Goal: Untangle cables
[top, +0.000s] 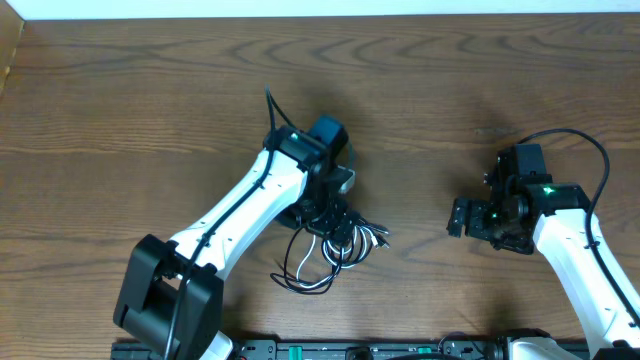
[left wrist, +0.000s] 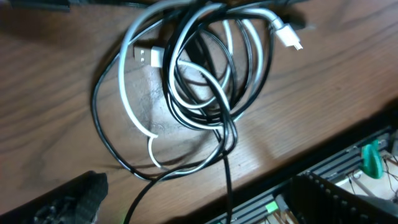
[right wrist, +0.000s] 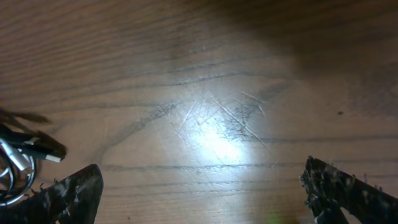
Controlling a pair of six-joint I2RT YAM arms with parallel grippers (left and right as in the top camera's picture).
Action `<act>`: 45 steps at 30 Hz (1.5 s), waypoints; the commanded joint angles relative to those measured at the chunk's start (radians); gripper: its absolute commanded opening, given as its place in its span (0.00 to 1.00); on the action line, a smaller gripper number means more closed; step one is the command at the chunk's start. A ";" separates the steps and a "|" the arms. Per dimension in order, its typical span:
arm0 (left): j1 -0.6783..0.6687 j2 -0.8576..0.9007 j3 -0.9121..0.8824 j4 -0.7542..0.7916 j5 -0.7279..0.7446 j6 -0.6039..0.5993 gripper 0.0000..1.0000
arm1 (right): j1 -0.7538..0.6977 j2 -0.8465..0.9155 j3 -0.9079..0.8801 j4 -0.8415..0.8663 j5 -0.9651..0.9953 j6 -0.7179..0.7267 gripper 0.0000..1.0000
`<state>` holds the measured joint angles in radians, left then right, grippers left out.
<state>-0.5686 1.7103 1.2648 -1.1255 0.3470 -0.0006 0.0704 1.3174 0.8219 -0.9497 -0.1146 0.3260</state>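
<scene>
The cables (top: 328, 252) lie in one tangled heap on the wooden table near the front edge. In the left wrist view the cables (left wrist: 199, 81) are black and white loops laid over one another, with a white USB plug (left wrist: 149, 55) and a small white plug (left wrist: 287, 34). My left gripper (top: 335, 222) hangs right over the heap with its jaws (left wrist: 199, 196) open, and a black strand runs between them. My right gripper (top: 460, 217) is open and empty to the right of the heap. Its view (right wrist: 202, 183) shows plug ends (right wrist: 28, 149) at the left edge.
The table's front edge and the robot's base rail (left wrist: 323, 168) run close in front of the heap. The thick black cable of the right arm (top: 590, 150) arcs over that arm. Bare wood (top: 420, 120) lies between the arms and toward the back.
</scene>
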 commanded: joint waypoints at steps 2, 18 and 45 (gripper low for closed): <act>0.000 0.009 -0.090 0.082 0.019 0.003 0.88 | 0.000 -0.002 0.014 -0.001 0.027 0.021 0.99; 0.000 0.009 -0.289 0.347 0.068 0.001 0.68 | 0.000 -0.002 0.014 0.003 0.026 0.021 0.99; 0.078 -0.035 0.043 0.493 0.060 -0.012 0.49 | 0.001 -0.002 0.014 -0.008 0.026 0.021 0.99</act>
<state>-0.5049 1.7046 1.2922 -0.6048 0.4126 -0.0105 0.0704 1.3174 0.8219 -0.9565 -0.0967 0.3336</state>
